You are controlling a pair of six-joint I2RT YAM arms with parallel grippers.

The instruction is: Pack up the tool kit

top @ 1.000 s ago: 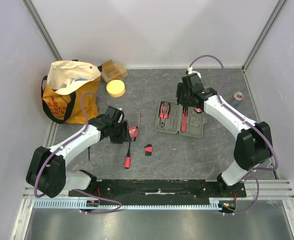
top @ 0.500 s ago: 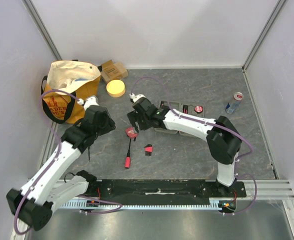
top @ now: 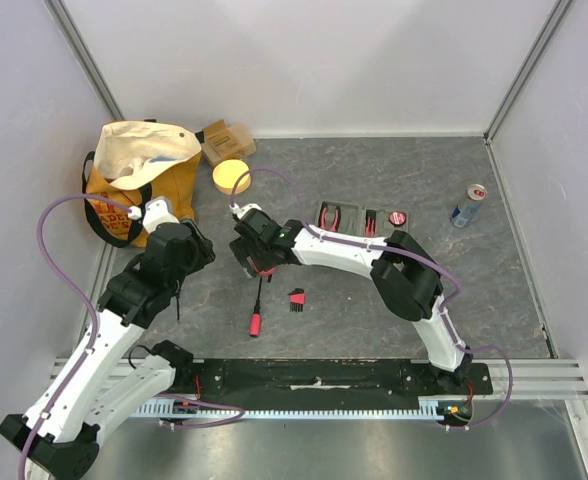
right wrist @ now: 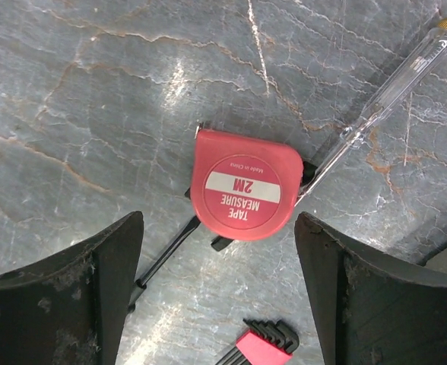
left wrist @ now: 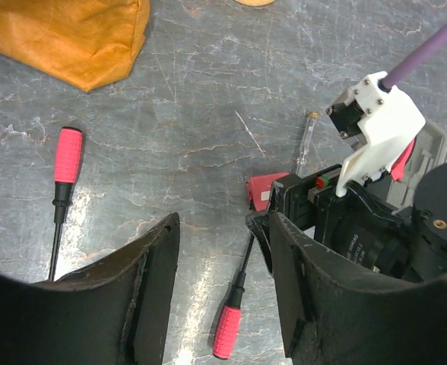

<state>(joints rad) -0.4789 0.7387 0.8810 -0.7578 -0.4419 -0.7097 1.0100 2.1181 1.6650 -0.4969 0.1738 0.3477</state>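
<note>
the right gripper [right wrist: 220,220] hangs spread wide over the red tape measure [right wrist: 246,186] beside a clear tester screwdriver [right wrist: 383,99]. the left gripper [left wrist: 222,224] gapes empty nearby. the grey tool case [top: 350,214] lies open just behind the right arm [top: 339,250].

The flat grey-green plastic case [top: 351,214] lies open, its near part hidden, with red-handled pliers [top: 328,217] seated in its left slot. Well to its left, a rounded red tape measure [right wrist: 246,185] marked 2M lies label up over the black shaft of a red-handled screwdriver [top: 256,322]. A clear tester screwdriver [right wrist: 383,103] touches the tape's edge. A red-holdered hex key set [top: 296,297] lies near. A second red-handled screwdriver [left wrist: 67,156] lies apart.
</note>
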